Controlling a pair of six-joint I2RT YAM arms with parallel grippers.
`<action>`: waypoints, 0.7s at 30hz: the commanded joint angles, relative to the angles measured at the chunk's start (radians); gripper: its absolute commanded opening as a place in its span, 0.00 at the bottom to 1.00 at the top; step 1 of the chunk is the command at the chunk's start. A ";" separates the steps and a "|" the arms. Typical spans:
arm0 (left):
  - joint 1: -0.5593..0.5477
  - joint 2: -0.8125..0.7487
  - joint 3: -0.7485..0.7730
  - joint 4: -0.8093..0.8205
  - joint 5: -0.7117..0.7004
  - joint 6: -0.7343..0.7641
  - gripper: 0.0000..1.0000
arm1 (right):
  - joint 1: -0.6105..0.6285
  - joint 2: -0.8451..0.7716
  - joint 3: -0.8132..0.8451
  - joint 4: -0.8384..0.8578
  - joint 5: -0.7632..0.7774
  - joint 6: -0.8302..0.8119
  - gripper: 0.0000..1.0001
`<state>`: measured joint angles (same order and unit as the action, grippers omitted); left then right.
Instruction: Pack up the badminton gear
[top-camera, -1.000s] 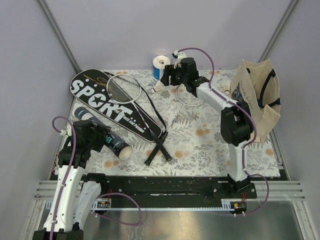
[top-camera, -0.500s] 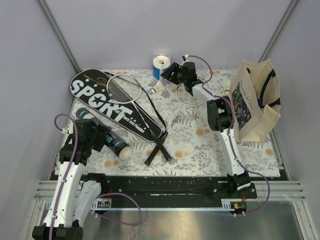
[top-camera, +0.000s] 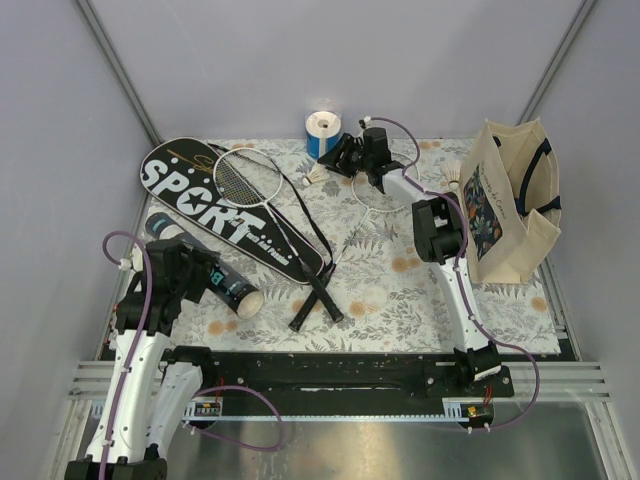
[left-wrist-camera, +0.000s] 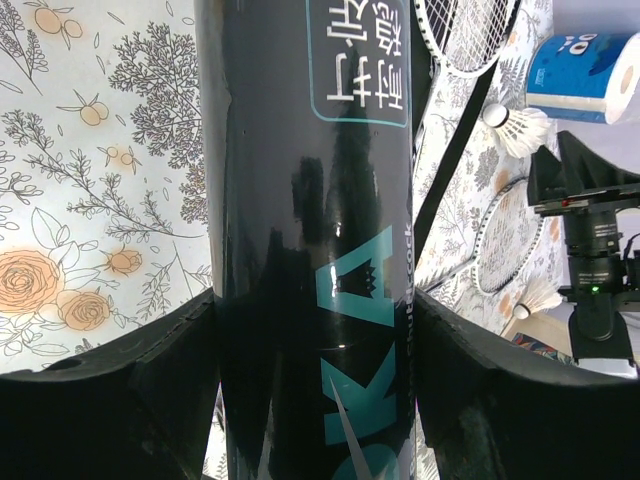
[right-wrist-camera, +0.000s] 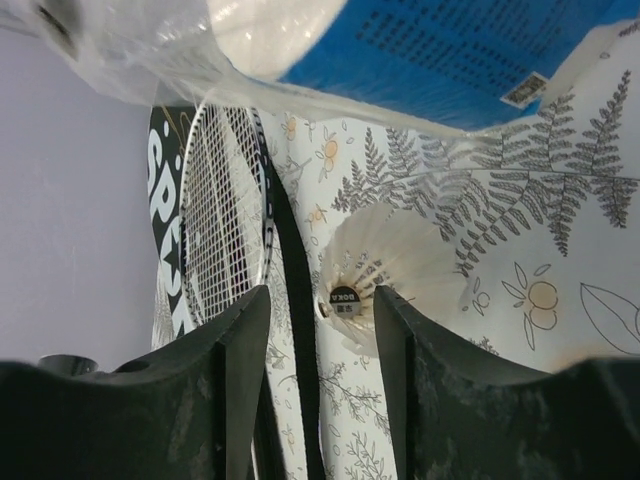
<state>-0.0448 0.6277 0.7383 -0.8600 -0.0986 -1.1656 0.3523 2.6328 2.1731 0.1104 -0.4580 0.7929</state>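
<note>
Right fingers (right-wrist-camera: 240, 400) half-open just short of the shuttlecock (right-wrist-camera: 385, 265), left fingers (left-wrist-camera: 150, 390) clamped on the black tube (left-wrist-camera: 310, 250); pinch the feathers off-centre and it may crush or squirt away.

Glossy black tube (left-wrist-camera: 310, 150) clamped in left end effector (left-wrist-camera: 313, 315), shuttlecock (left-wrist-camera: 520, 128) beyond

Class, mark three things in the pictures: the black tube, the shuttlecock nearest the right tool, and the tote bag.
black tube (left-wrist-camera: 310, 250), left wrist view, middle of its glossy body.
shuttlecock (right-wrist-camera: 390, 260), right wrist view, on its feather skirt.
tote bag (top-camera: 515, 250), top view, lower beige side panel.
</note>
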 joint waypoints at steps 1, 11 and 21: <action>0.000 -0.008 0.055 0.059 -0.030 -0.029 0.18 | 0.005 -0.066 -0.039 0.004 -0.036 -0.003 0.52; 0.000 0.041 0.096 0.050 -0.139 -0.104 0.20 | 0.005 -0.129 -0.151 0.069 -0.082 0.005 0.20; 0.003 0.142 0.187 0.053 -0.257 -0.158 0.22 | 0.004 -0.417 -0.415 0.273 -0.123 0.011 0.00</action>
<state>-0.0448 0.7231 0.8421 -0.8745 -0.2802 -1.2991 0.3523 2.4302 1.8297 0.2417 -0.5419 0.8135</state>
